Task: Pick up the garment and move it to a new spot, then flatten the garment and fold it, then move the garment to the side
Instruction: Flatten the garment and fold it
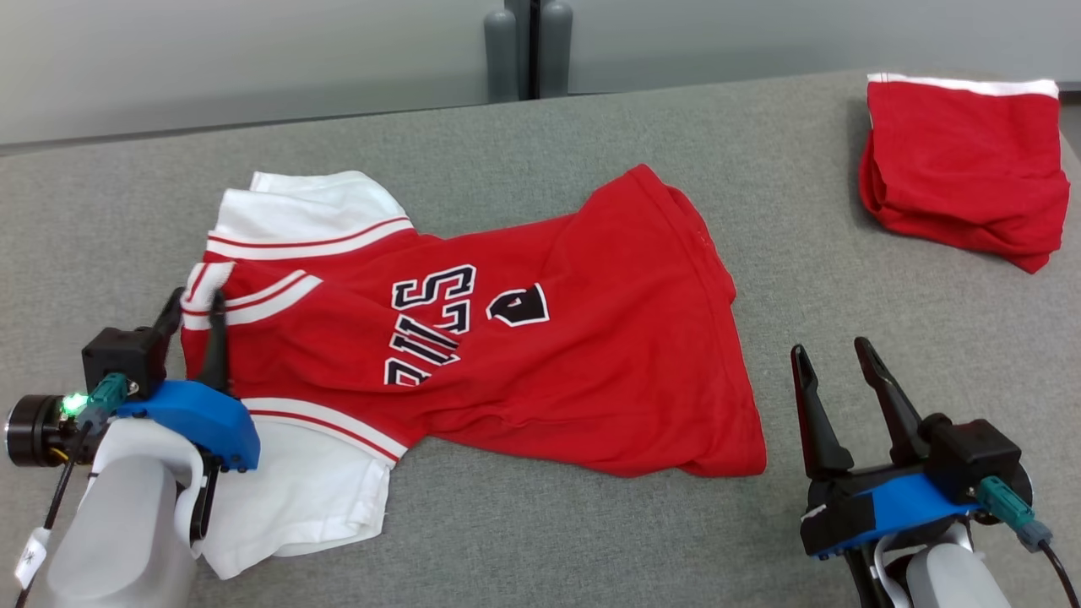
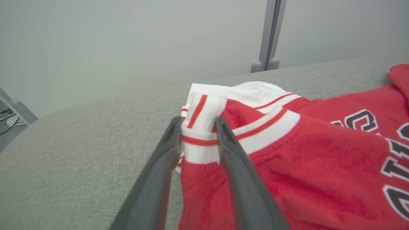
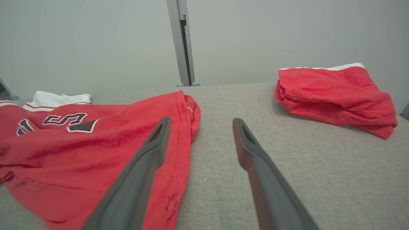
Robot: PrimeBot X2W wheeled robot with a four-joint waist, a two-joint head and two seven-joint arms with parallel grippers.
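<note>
The garment [image 1: 540,363], a red knit jersey with white sleeves and dark block lettering, lies chest-up and sideways across the grey fabric-covered counter [image 1: 507,540]. Its collar points to 9 o'clock and its hem to 3 o'clock. It is spread but rumpled, so I judge the flattening and folding are not yet done.

At 2 o'clock, well apart from it, sits a folded red cloth with a white edge [image 1: 963,169]. It looks parked there to leave the middle of the counter free.

My left gripper [image 1: 198,304] is at 8 o'clock, at the neck end, with its pale forearm lying over the near white sleeve. I chose the neck because the ribbed band is the firmest edge to haul on.

My right gripper [image 1: 830,348] waits at 4 o'clock, just beside the hem, with its fingers spread wide and nothing between them. From there it can take the far end so the cloth lifts evenly.

The white collar band with its red stripe [image 2: 199,134] stands between the left gripper's half-closed fingers and touches both. I cannot tell whether they pinch it or merely bracket it.
</note>
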